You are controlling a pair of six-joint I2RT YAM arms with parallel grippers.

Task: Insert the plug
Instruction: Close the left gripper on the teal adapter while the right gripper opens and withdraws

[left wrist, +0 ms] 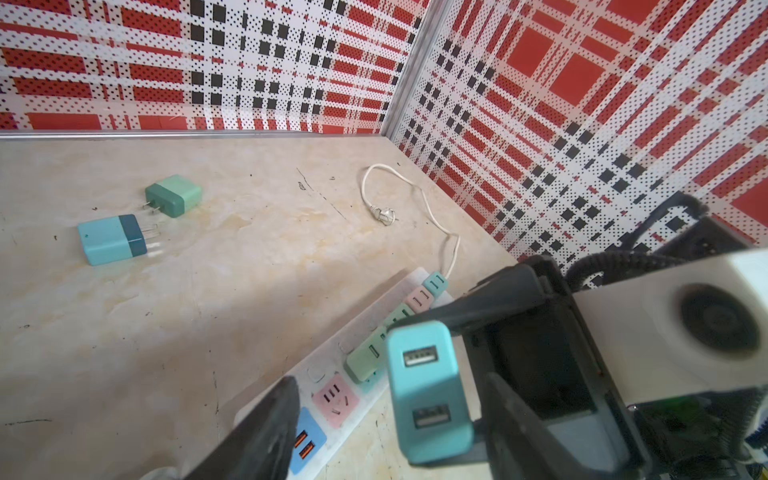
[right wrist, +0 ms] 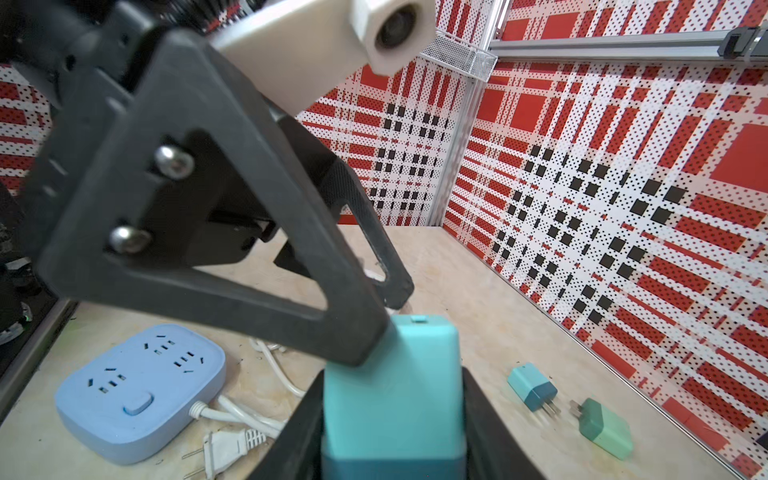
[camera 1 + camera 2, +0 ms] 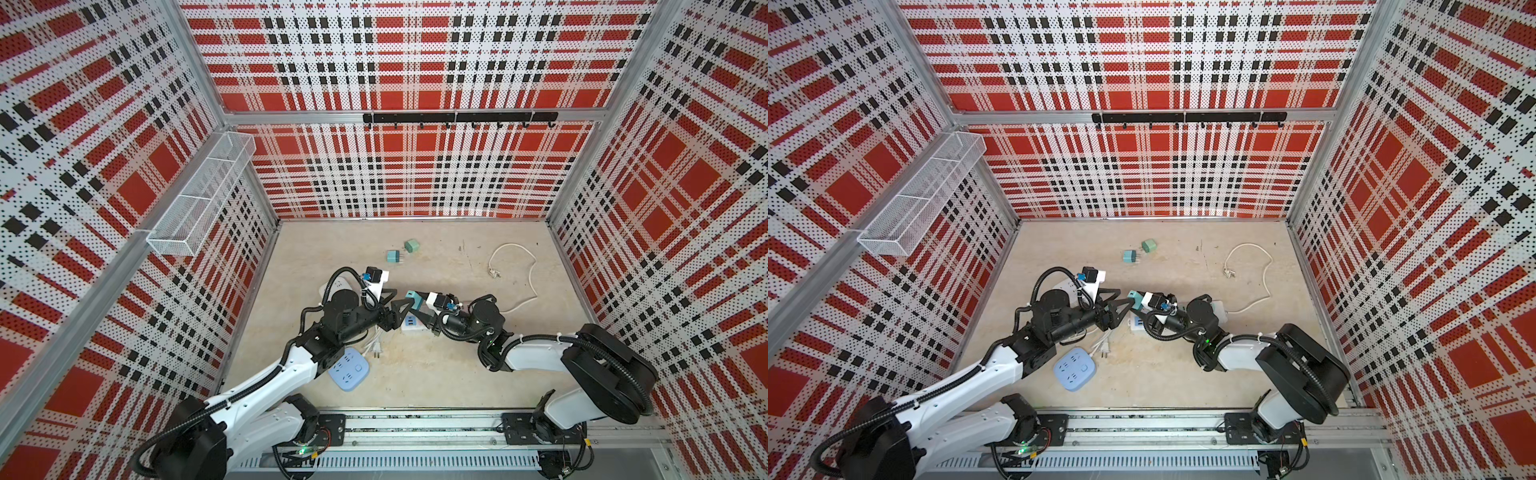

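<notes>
- Right gripper (image 2: pixel 392 419) is clamping the two-tone teal plastic charger plug (image 1: pixel 428 395) by its darker prong end. The prongs are sitting hidden toward that gripper's palm.
- Left gripper (image 3: pixel 401 297) is standing part open, jaws straddling the plug's free USB end. One finger (image 2: pixel 357 332) is touching a corner, while the other is showing a gap in the left wrist view. Not gripping, as I read it.
- Plug is hanging clear of the table, directly above the white power strip with pastel sockets (image 1: pixel 337 401) lying under both grippers.
- Rounded pale-blue socket block (image 2: pixel 137 390) and loose white two-pin plug (image 2: pixel 224 451) are lying back behind the left gripper's fingers. Spare light-teal charger (image 1: pixel 112 239) and green charger (image 1: pixel 174 195) are lying well beyond the tips.
- Risk, my judgement: this is looking like a handover. One-sided contact could lever the plug askew in the right jaws, and a release before the left pinch is square would drop it onto the strip.
- Risk: with the prongs out of sight, socket alignment is resting on guesswork. Skewed prongs would jam or shove the strip.
</notes>
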